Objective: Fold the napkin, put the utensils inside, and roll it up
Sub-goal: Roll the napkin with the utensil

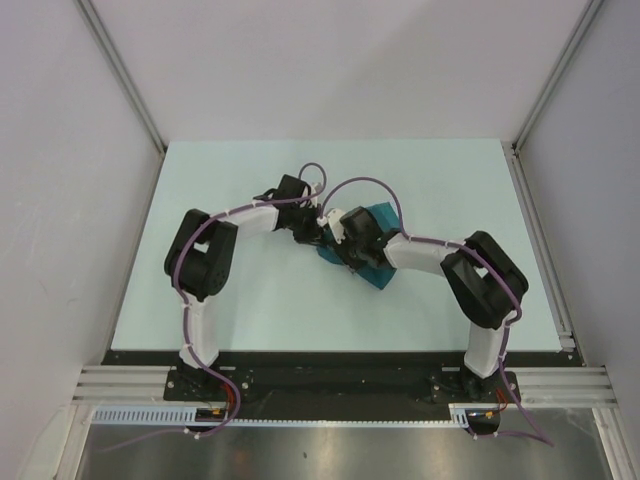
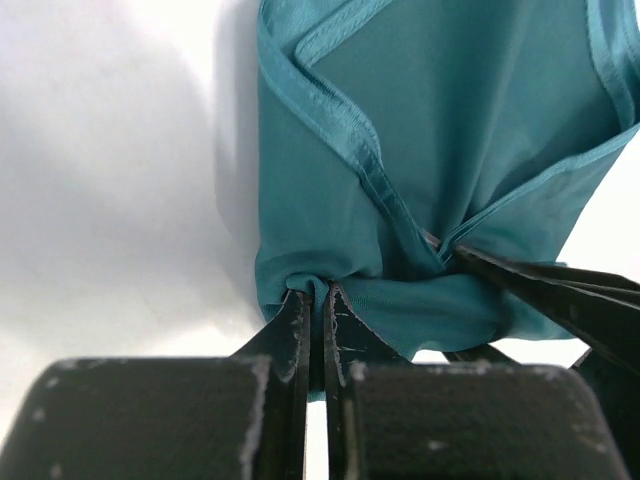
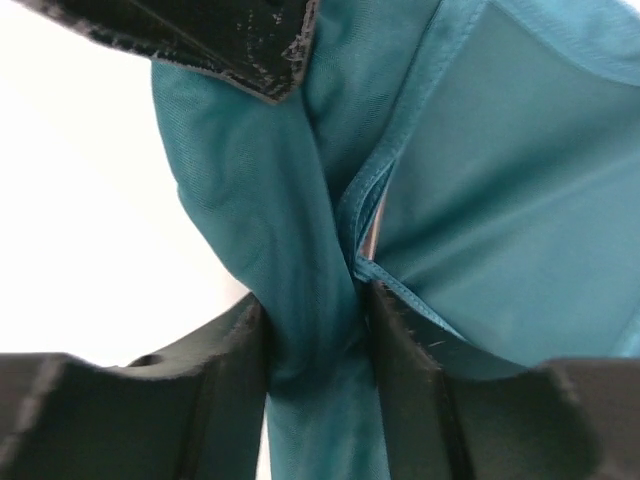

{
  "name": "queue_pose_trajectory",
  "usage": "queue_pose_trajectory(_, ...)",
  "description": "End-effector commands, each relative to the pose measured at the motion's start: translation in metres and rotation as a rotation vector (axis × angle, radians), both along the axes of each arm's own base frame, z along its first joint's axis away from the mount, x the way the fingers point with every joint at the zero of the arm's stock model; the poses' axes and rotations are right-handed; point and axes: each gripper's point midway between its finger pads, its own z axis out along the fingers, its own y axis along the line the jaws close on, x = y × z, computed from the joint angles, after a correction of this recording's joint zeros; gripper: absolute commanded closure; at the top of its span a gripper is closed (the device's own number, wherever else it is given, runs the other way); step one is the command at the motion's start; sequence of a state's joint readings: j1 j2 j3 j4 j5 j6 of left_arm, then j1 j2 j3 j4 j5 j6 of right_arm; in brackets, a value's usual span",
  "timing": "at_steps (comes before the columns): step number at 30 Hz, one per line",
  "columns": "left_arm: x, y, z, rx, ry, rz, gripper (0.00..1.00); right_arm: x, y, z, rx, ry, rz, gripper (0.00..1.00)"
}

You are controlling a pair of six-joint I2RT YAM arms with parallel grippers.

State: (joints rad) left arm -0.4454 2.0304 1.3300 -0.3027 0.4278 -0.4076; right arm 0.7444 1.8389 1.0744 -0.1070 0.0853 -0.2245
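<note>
Honestly, the left gripper point(image 2: 318, 295) pinches and the right gripper point(image 3: 315, 310) is closing around bunched napkin point(image 2: 470, 130) close together, so any pull likely twists it, not folds.

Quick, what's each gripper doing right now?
Left gripper: closed, pinching a bit of the napkin.
Right gripper: closing around a bunched fold of the napkin.

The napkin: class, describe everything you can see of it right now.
The napkin is a dark teal, slightly shiny thin cloth with stitched hems, folded over itself and bunched. It sits near the middle of the table, partly hidden by the arms from above. The left gripper pinches one gathered edge; the right gripper is closing around another bunch.
</note>
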Motion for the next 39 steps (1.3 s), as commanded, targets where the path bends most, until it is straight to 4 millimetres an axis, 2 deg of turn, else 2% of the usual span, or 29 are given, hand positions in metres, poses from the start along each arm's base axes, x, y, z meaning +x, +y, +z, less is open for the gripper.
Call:
queue_pose_trajectory(1, 0.013, -0.012, 0.016, -0.040, -0.039, -0.035, 1.00, -0.035, 0.002, -0.032, 0.079, 0.341, 0.041, 0.62)
queue_pose_trajectory(2, 0.014, -0.012, 0.016, -0.042, -0.041, -0.034, 1.00, -0.036, -0.006, -0.035, 0.081, 0.391, 0.021, 0.64)
queue_pose_trajectory(4, 0.017, -0.014, 0.023, -0.053, -0.058, -0.030, 0.92, -0.041, 0.001, -0.033, 0.148, 0.477, 0.026, 0.69)
queue_pose_trajectory(6, 0.023, -0.014, 0.033, -0.065, -0.088, -0.019, 0.83, -0.045, -0.001, -0.038, 0.185, 0.556, 0.011, 0.77)
queue_pose_trajectory(7, 0.026, -0.013, 0.039, -0.068, -0.105, -0.012, 0.68, -0.052, 0.004, -0.037, 0.221, 0.602, 0.025, 0.80)
queue_pose_trajectory(8, 0.030, -0.010, 0.042, -0.059, -0.120, 0.007, 0.61, -0.056, 0.006, -0.036, 0.244, 0.643, 0.014, 0.87)
queue_pose_trajectory(11, 0.039, 0.003, 0.057, -0.058, -0.164, 0.052, 0.41, -0.065, 0.014, -0.031, 0.332, 0.740, 0.006, 0.91)
queue_pose_trajectory(14, 0.040, 0.021, 0.065, -0.042, -0.198, 0.106, 0.33, -0.076, 0.022, -0.026, 0.402, 0.818, 0.021, 0.92)
queue_pose_trajectory(15, 0.037, 0.032, 0.057, -0.010, -0.199, 0.134, 0.31, -0.079, 0.024, -0.024, 0.420, 0.845, 0.011, 0.92)
queue_pose_trajectory(16, 0.034, 0.035, 0.057, -0.004, -0.207, 0.141, 0.29, -0.083, 0.027, -0.023, 0.437, 0.872, 0.015, 0.93)
queue_pose_trajectory(17, 0.031, 0.038, 0.067, -0.011, -0.234, 0.147, 0.28, -0.084, 0.027, -0.022, 0.445, 0.885, 0.007, 0.93)
queue_pose_trajectory(18, 0.021, 0.042, 0.056, -0.006, -0.229, 0.149, 0.27, -0.086, 0.028, -0.021, 0.451, 0.904, 0.000, 0.93)
queue_pose_trajectory(20, 0.011, 0.045, 0.064, -0.032, -0.258, 0.158, 0.24, -0.091, 0.030, -0.019, 0.471, 0.939, 0.000, 0.94)
queue_pose_trajectory(21, -0.001, 0.049, 0.054, -0.034, -0.247, 0.157, 0.24, -0.092, 0.031, -0.018, 0.478, 0.957, -0.014, 0.94)
queue_pose_trajectory(22, -0.006, 0.050, 0.054, -0.041, -0.248, 0.161, 0.23, -0.095, 0.031, -0.018, 0.480, 0.978, -0.018, 0.94)
queue_pose_trajectory(23, -0.011, 0.053, 0.064, -0.058, -0.277, 0.167, 0.23, -0.096, 0.031, -0.018, 0.478, 0.990, -0.024, 0.94)
queue_pose_trajectory(24, -0.023, 0.057, 0.054, -0.054, -0.269, 0.172, 0.23, -0.096, 0.031, -0.017, 0.474, 0.995, -0.028, 0.95)
queue_pose_trajectory(25, -0.029, 0.061, 0.052, -0.047, -0.270, 0.183, 0.22, -0.099, 0.031, -0.017, 0.469, 1.005, -0.028, 0.95)
queue_pose_trajectory(27, -0.039, 0.064, 0.060, -0.083, -0.308, 0.191, 0.21, -0.101, 0.031, -0.016, 0.466, 1.021, -0.034, 0.95)
queue_pose_trajectory(29, -0.046, 0.062, 0.065, -0.122, -0.317, 0.184, 0.20, -0.105, 0.031, -0.014, 0.470, 1.046, -0.033, 0.95)
queue_pose_trajectory(37, -0.067, 0.050, 0.039, -0.187, -0.234, 0.146, 0.20, -0.106, 0.035, -0.021, 0.464, 1.094, -0.054, 0.96)
queue_pose_trajectory(39, -0.067, 0.045, 0.041, -0.219, -0.241, 0.134, 0.21, -0.106, 0.036, -0.023, 0.467, 1.106, -0.053, 0.96)
